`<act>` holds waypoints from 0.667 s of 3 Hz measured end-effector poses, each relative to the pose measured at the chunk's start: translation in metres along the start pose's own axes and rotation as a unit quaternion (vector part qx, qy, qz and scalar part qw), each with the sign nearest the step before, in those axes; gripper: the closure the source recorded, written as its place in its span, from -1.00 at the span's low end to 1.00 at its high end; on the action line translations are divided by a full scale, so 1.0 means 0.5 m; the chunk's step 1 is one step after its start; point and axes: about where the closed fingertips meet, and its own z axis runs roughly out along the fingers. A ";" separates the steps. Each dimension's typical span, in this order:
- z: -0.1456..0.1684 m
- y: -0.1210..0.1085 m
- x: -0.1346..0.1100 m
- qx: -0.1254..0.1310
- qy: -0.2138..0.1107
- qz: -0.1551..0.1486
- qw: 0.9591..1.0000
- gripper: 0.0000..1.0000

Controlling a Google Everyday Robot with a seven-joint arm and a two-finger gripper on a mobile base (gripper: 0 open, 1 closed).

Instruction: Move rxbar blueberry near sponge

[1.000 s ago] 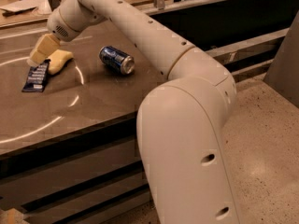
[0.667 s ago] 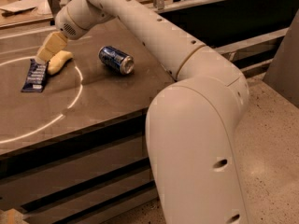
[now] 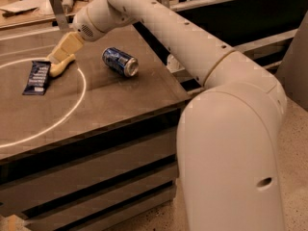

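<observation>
Upper left: gripper [image 3: 57, 57] by the sponge [image 3: 60, 68], grip state unclear; the light, slick rxbar blueberry [image 3: 37, 77] beside it likely needs pinching across its width.

The worktop [image 3: 120, 105] holds one rxbar blueberry [image 3: 37, 77], one sponge [image 3: 57, 70] and one blue soda can [image 3: 120, 61]. One gripper [image 3: 61, 53] hovers at the sponge, toward the far edge.

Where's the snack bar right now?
Snack bar: left side of the camera view, flat on the table inside the white circle, right beside the sponge; the gripper hangs just above that sponge.
</observation>
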 end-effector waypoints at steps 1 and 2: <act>-0.025 -0.004 0.021 0.000 -0.019 0.015 1.000 -1.00; -0.041 -0.007 0.037 -0.002 -0.032 0.025 0.999 -1.00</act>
